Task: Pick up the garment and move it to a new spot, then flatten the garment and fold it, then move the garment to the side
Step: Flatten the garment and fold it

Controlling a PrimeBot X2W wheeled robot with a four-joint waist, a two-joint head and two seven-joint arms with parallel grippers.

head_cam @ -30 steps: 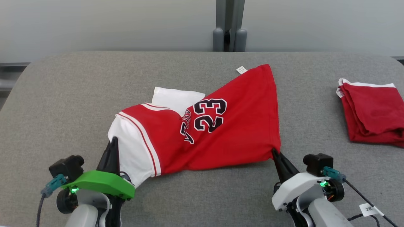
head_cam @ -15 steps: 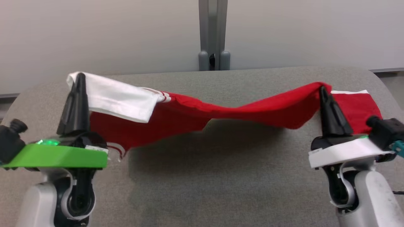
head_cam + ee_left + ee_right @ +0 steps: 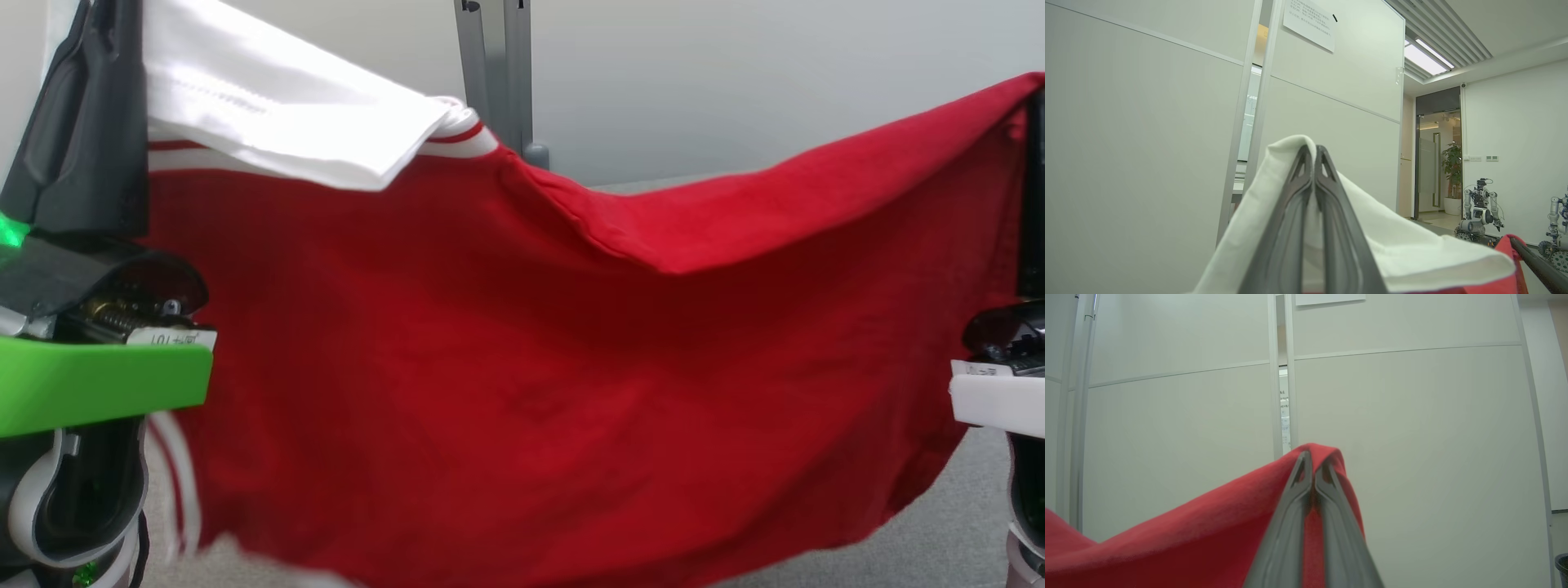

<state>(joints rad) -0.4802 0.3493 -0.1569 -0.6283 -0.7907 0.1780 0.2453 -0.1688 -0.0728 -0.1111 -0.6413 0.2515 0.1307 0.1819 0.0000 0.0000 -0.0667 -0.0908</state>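
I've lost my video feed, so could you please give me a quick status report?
Left gripper shut on shirt at white sleeve, right gripper at red edge. Shirt hangs between them, sagging midway. It hides most of the table.

This is a robotics lab inside an office building. Pale grey partition panels in slim aluminium frames (image 3: 1147, 143) wall it off, and one carries a printed white paper notice (image 3: 1309, 24). A long ceiling strip light (image 3: 1427, 57) glows between slats. Grey wheeled two-armed robots (image 3: 1479, 208) stand parked near a potted green plant (image 3: 1452, 163).
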